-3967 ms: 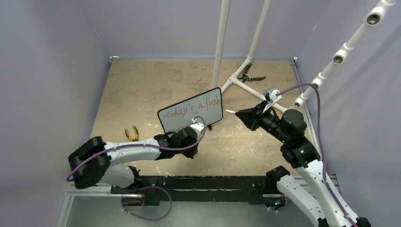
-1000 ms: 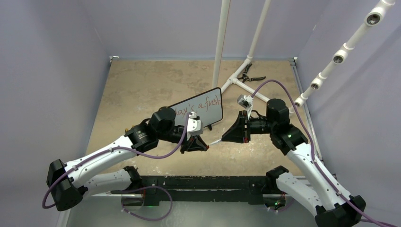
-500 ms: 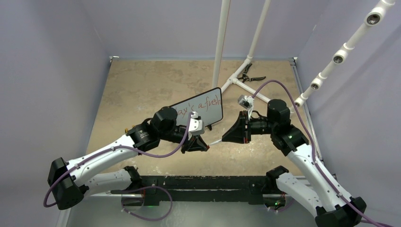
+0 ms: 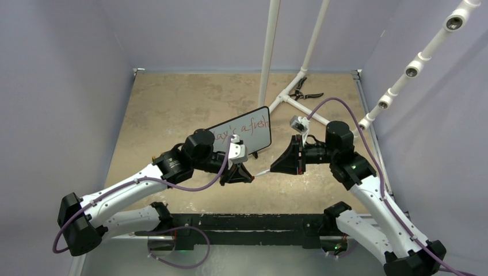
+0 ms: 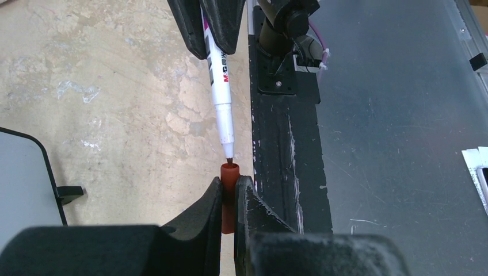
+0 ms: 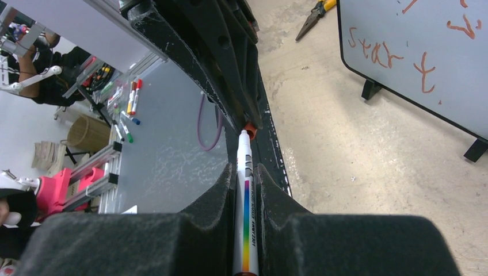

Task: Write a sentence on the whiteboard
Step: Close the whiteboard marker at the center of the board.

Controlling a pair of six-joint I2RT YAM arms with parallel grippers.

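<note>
We see the left tool (image 5: 229,185) clamped on a small red cylindrical marker cap (image 5: 229,201), whose open mouth points away from the wrist. The right tool (image 6: 246,175) is closed around a white marker pen with a rainbow stripe along its barrel (image 6: 244,195). The pen's dark tip sits right at the mouth of the cap. We cannot tell whether it only touches the rim or is barely inside.

The two tools face each other well above the beige mottled tabletop (image 4: 172,109), toward its near side.

Just behind them, near the middle of the tabletop, the small white whiteboard with a thin black frame and rounded corners (image 4: 253,138) stands on its black feet, leaning slightly back. In the top view the left arm covers the board's left part.

The thin red handwritten sentence (image 6: 377,54) is on the board in two lines. We read "a fresh" at the end of the upper line and "start" below it.

Yellow-handled pliers (image 6: 315,10) lie on the tabletop beyond the board's left end.
</note>
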